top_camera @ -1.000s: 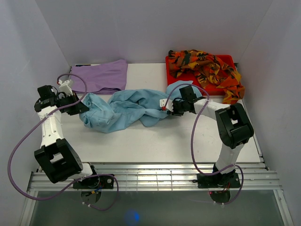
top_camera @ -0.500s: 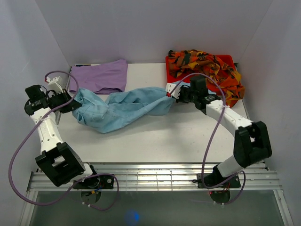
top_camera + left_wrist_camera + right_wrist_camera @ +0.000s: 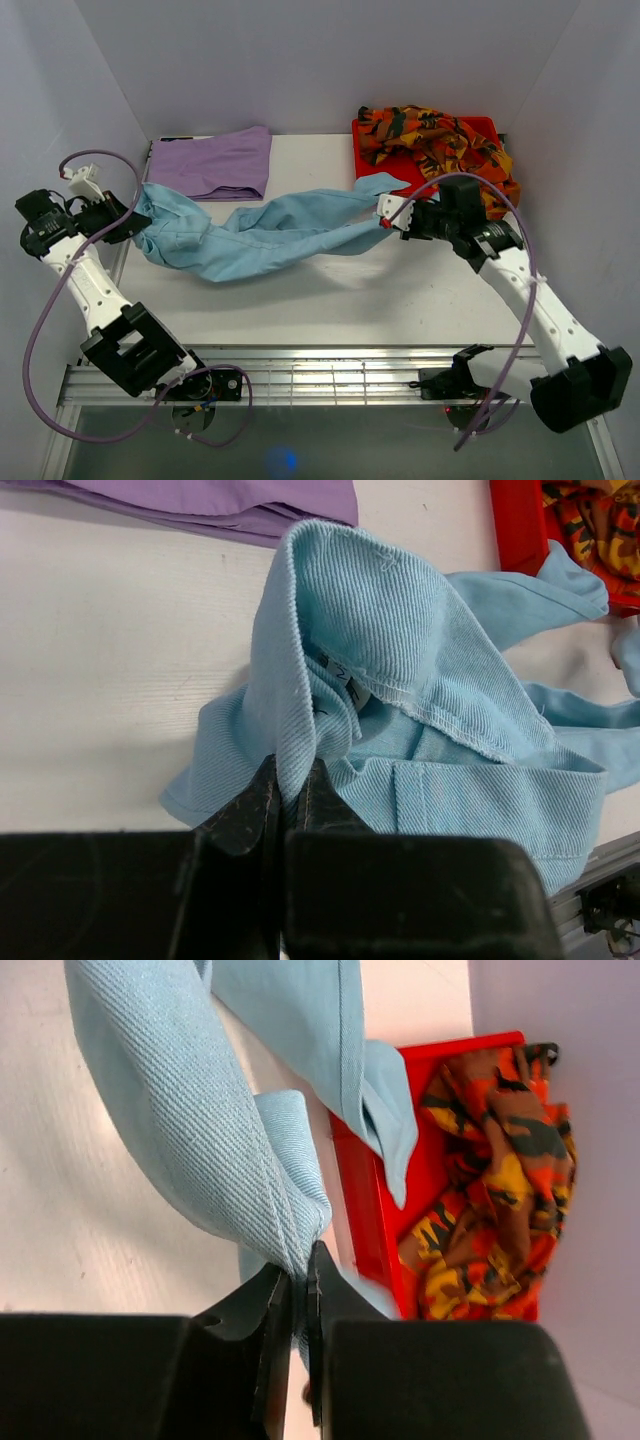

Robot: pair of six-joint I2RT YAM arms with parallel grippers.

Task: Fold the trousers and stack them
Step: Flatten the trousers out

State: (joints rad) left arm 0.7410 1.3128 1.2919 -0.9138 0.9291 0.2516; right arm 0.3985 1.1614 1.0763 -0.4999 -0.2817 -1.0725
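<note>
The light blue trousers [image 3: 265,232] hang stretched between my two grippers, above the middle of the white table [image 3: 330,300]. My left gripper [image 3: 128,222] is shut on their waistband end at the far left; the wrist view shows the cloth [image 3: 380,630] pinched between the black fingers [image 3: 245,815]. My right gripper [image 3: 392,217] is shut on the leg end [image 3: 180,1130] near the red tray [image 3: 420,170]. The folded lilac trousers [image 3: 213,160] lie at the back left. The orange-red-black patterned trousers [image 3: 440,140] are heaped in the tray.
White walls enclose the table on the left, back and right. The red tray sits at the back right corner, the patterned cloth spilling over its right edge. A metal rail [image 3: 330,375] runs along the near edge by the arm bases.
Both arms have moved apart, the left to the left and the right to the right. The bunched blue trousers have been pulled out into a long stretched band.
</note>
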